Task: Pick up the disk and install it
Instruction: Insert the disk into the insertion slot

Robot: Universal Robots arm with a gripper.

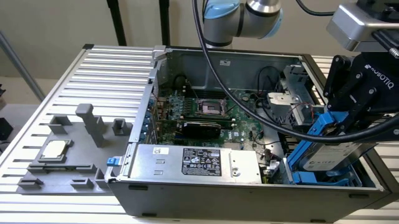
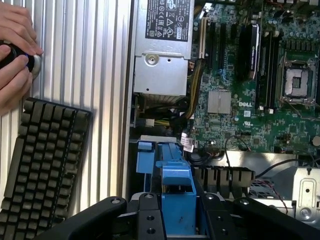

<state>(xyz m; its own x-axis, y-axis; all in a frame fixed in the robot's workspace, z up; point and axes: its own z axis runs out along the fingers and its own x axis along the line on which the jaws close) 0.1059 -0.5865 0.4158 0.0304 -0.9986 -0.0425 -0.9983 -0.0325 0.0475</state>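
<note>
The disk [image 1: 335, 151], silver-grey with blue rails along its sides, hangs tilted at the open computer case's corner on the exterior view's right. My gripper [image 1: 346, 127] is shut on it from above, black fingers [image 1: 337, 93] clamping the blue rails. Its lower end sits in or just over the blue drive bay [image 1: 309, 177]; I cannot tell whether it touches. In the wrist view the disk's blue rail [image 2: 177, 192] stands between my two black fingers [image 2: 150, 220], with the bay's blue plastic [image 2: 145, 150] beyond it.
The case [image 1: 249, 198] holds a motherboard [image 1: 206, 112] and a silver power supply [image 1: 193, 163]. A thick black cable [image 1: 237, 93] sweeps across the case. A grey fixture with a small silver chip [image 1: 55, 150] lies on the ribbed table. Outside the case, a keyboard [image 2: 40, 160] and a person's hand [image 2: 15, 50].
</note>
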